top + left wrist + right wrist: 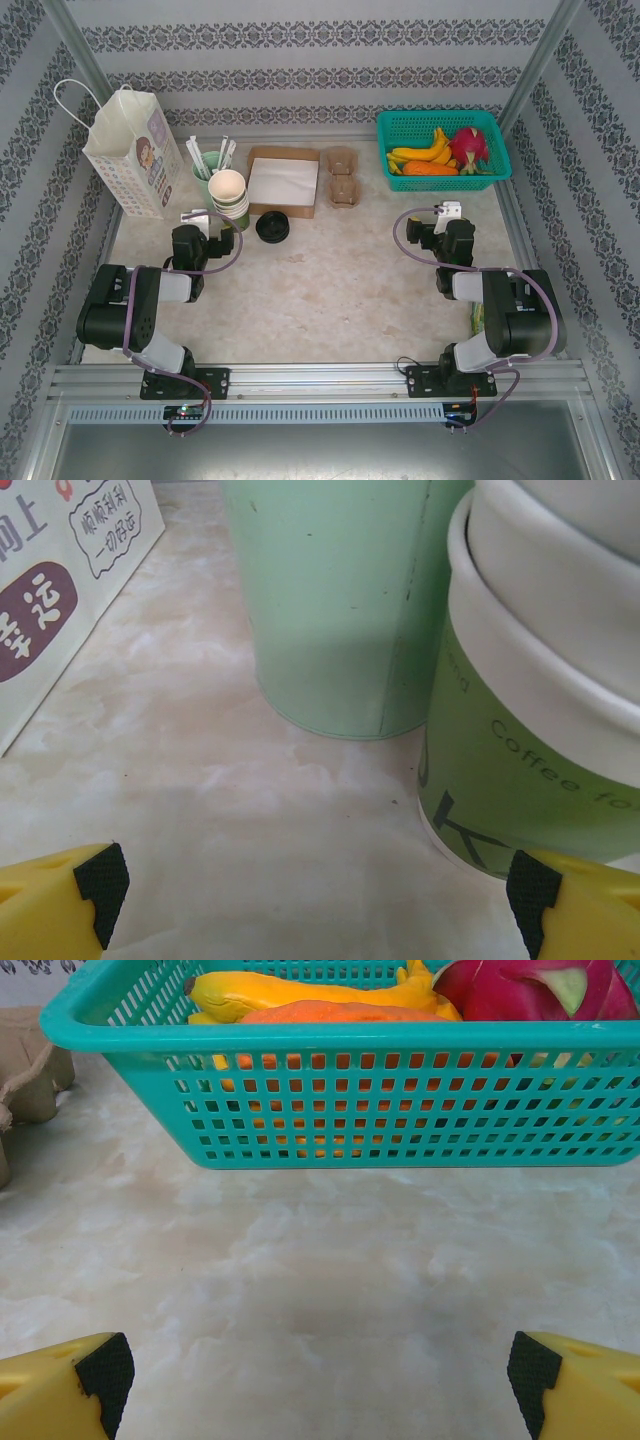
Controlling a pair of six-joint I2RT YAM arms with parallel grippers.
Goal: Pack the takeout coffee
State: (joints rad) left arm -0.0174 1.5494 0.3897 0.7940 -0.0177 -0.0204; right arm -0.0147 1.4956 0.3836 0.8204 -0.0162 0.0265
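**Fingers spread on both arms, cups and lids out on the tabletop**

Top view: a small stack of black cup lids lay left of centre on the tabletop (330, 290). It was just below a cardboard tray of white napkins (284, 180) and just right of a stack of paper cups (228, 192). The paper bag (130, 150) stood upright at upper left, apart from the lids, with a mint-green mug (205, 172) of sticks between them. A teal basket (443, 150) sat at upper right. The left arm (125, 310) pointed toward the cups, the right arm (515, 315) toward the basket.

Left wrist view: the left fingers (100, 885) sat in the lower corners, spread wide and holding nothing. The mug filled the top centre, the cup stack the right side, and the bag's printed face the upper left.

Right wrist view: the right fingers (100, 1375) were likewise spread wide and empty over bare tabletop. The basket ran across the top, holding a banana (300, 990), a carrot (340, 1012) and a dragon fruit (520, 985).
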